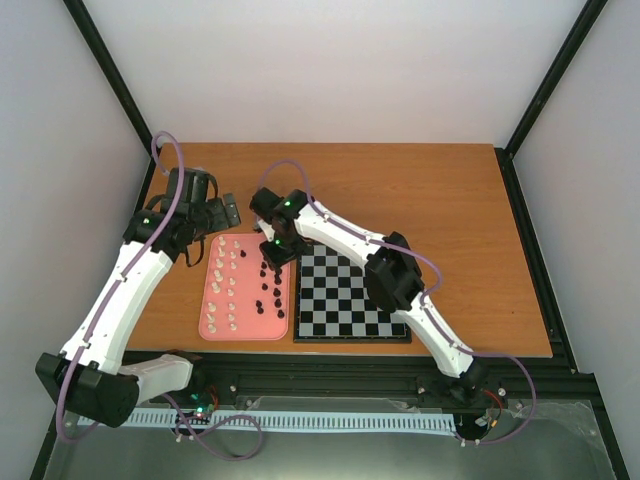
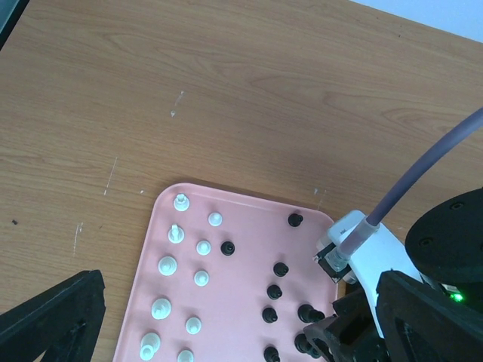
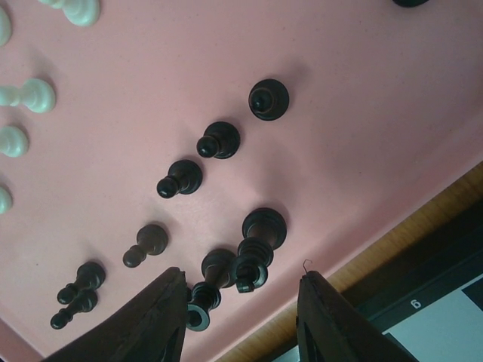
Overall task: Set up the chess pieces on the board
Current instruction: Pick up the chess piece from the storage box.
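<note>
Landmark: pink tray [image 1: 246, 338] on the counter [image 1: 450, 220].

- Chess pieces [image 1: 245, 285]: those visible stand on the tray. White pieces [image 1: 228, 280] sit in rows on its left half. Black pieces [image 1: 270, 292] are more loosely scattered over its right half.
- Board [image 1: 335, 300]: flat on the counter, just beside the tray's right edge.
- Right hand [image 3: 243, 298]: low over the tray's right half, near its far end. Its fingers [image 3: 162, 317] are partly spread and pinch nothing. Two tall black pieces [image 3: 253, 253] stand in the gap, with clear space on one side only and no contact seen.
- Left hand [image 2: 241, 324]: above the counter, just beyond the tray's far left corner. It is spread fully wide with nothing between the fingers. Its camera looks down on the tray's far end.
</note>
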